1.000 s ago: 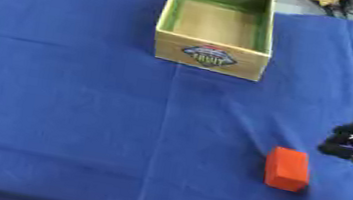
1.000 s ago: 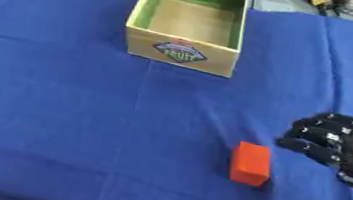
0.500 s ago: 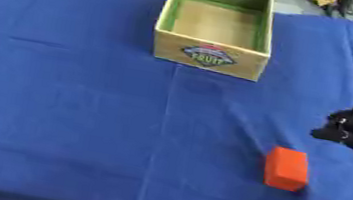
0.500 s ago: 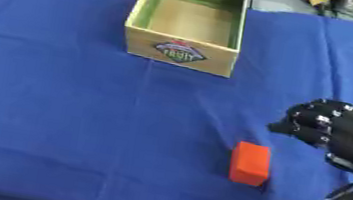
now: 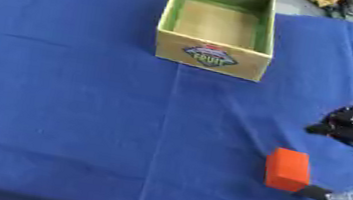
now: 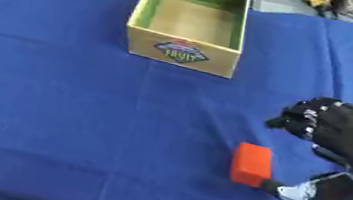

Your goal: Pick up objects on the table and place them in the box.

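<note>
Blue cloth over the tabletop [image 6: 53,118], creased lightly, clutter past the far edge too blurred to name. Open wooden box [image 6: 190,28] at the far middle, green inside walls, bare floor, a label on its near face. Nothing in it.

Orange block [image 6: 251,164] lies near side, right of centre, well apart from the box. Small, boxy, flat faces, square edges. Reads as stiff and light, likely foam or painted wood; I cannot tell which. Faces look matte, so I judge little slip. Not fragile by the look of it.

My right robot hand [image 6: 342,141] sits just right of the block, fingers curled downward above the cloth, thumb tip reaching low beside the block's near right corner, touching or nearly so; I cannot tell which. Nothing held. Left robot hand: only a dark sliver at the left edge of the left eye view, state cannot be told.

Where to take hold: two opposite side faces, thumb on one, fingers on the other, at the middle so it does not pivot. The cloth may bunch under the fingertips; come down from above rather than scrape in.
</note>
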